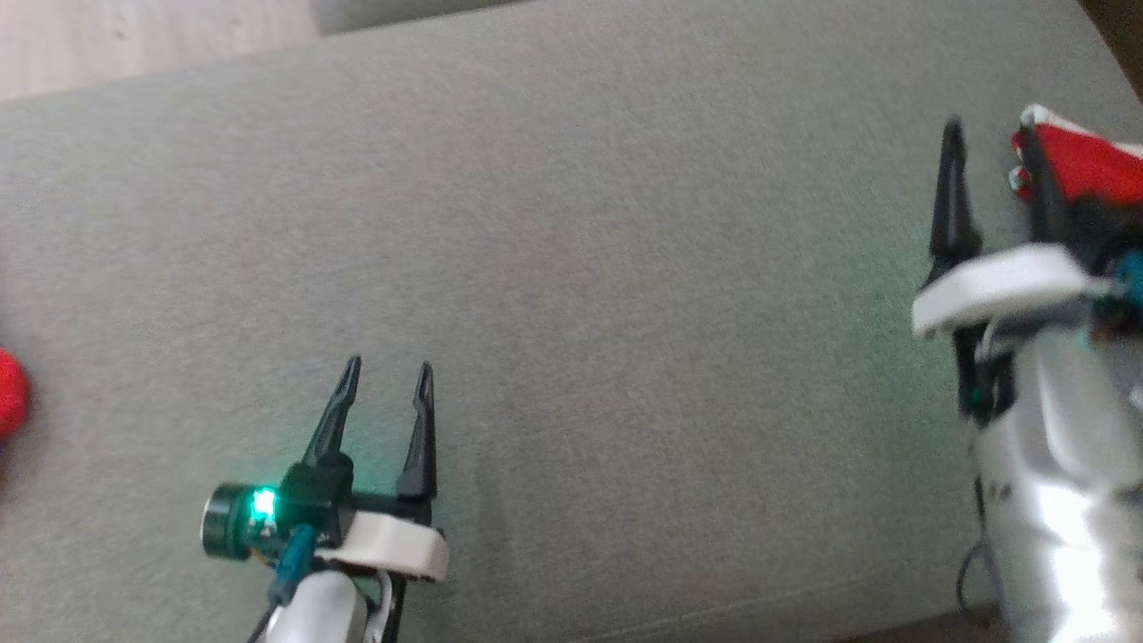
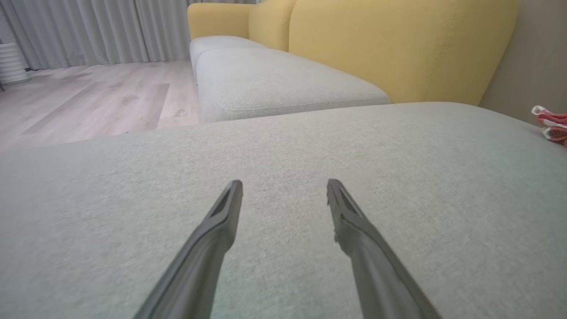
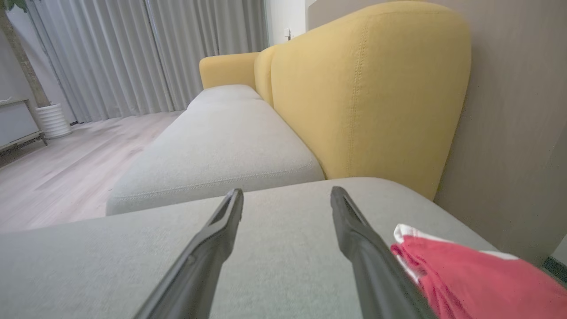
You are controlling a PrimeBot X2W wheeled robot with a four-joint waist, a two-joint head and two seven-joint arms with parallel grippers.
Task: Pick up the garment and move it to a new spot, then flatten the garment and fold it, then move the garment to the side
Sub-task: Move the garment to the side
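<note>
Your right gripper (image 3: 287,191) stands wide and empty. The garment (image 3: 465,279) beside it, at the right edge of the cushion (image 1: 571,268), is cut off. Your left gripper (image 1: 389,363) is wide too.

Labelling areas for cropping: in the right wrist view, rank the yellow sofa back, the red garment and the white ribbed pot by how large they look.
1. yellow sofa back
2. garment, near the camera, cut off by the frame
3. white ribbed pot, far off, so true size unsure
</note>
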